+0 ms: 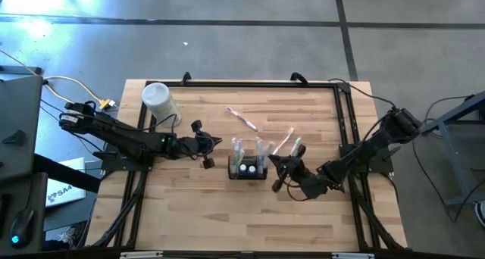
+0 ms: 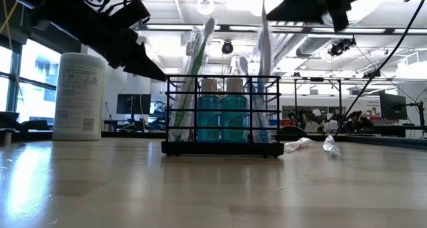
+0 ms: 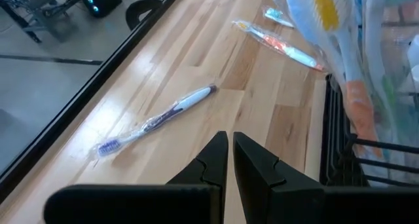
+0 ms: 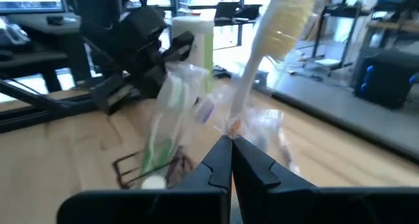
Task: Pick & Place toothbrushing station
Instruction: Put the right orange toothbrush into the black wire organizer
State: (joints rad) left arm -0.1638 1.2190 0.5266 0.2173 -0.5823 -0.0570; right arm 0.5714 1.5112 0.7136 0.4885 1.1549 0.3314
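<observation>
The toothbrushing station (image 1: 248,169), a black wire holder (image 2: 223,115), stands mid-table on its base. It holds two white-capped blue bottles and several wrapped toothbrushes standing upright. My right gripper (image 1: 275,163) is at its right side, above the rim, shut on a wrapped toothbrush (image 4: 265,54) with yellow bristles. My left gripper (image 1: 214,145) hovers just left of the holder, shut (image 3: 229,145) and holding nothing. My right gripper pinches the wrapped toothbrush between its fingertips at the handle's orange part (image 4: 234,124). The fingers come nearly level from the table's right and lie across the handle. The brush stands tilted, head up (image 3: 321,11). Wrappers in the holder hide its lower end.
A white cylindrical container (image 1: 158,98) stands at the far left of the table. A wrapped toothbrush (image 1: 242,119) lies flat beyond the holder (image 3: 157,119), and another (image 3: 281,46) lies farther right. A black rail frames the table. There is free wood toward the near edge.
</observation>
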